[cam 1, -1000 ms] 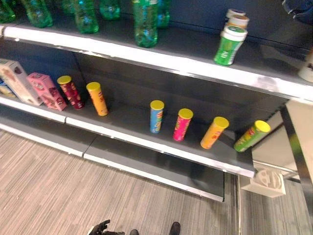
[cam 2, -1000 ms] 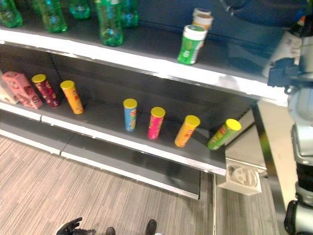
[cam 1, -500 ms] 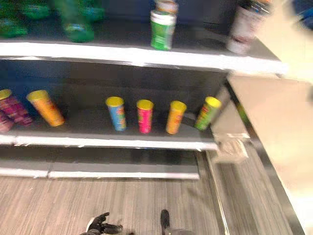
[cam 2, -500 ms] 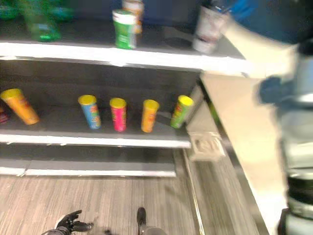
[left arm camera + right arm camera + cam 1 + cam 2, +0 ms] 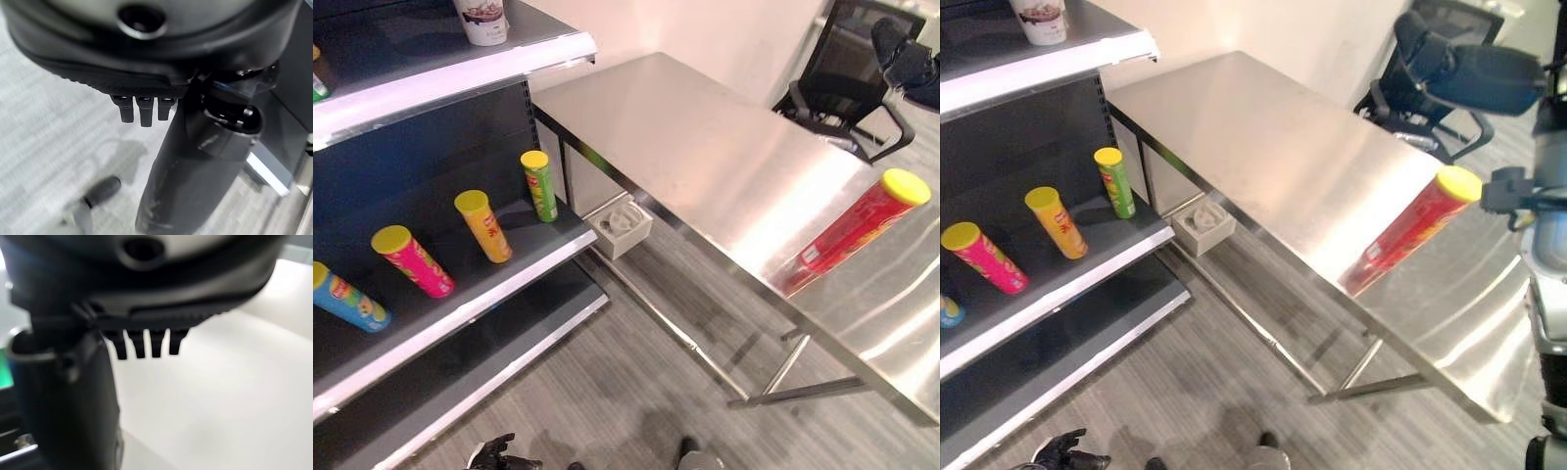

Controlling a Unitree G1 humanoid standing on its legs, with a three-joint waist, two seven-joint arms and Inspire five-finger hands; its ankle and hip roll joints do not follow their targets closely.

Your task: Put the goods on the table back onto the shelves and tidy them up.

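You're at the approach step: red can (image 5: 854,232) stands alone on the table (image 5: 705,147), both hands empty, left hand (image 5: 495,454) low with relaxed fingers, right hand (image 5: 146,340) fingers straight, so reach right and grasp it.

Red can (image 5: 855,232) with yellow lid is standing upright on the steel table (image 5: 705,147), near its front edge toward the right end. Green (image 5: 539,185), orange (image 5: 484,226), pink (image 5: 411,261), blue (image 5: 345,301) cans are standing along the lower shelf (image 5: 489,294).
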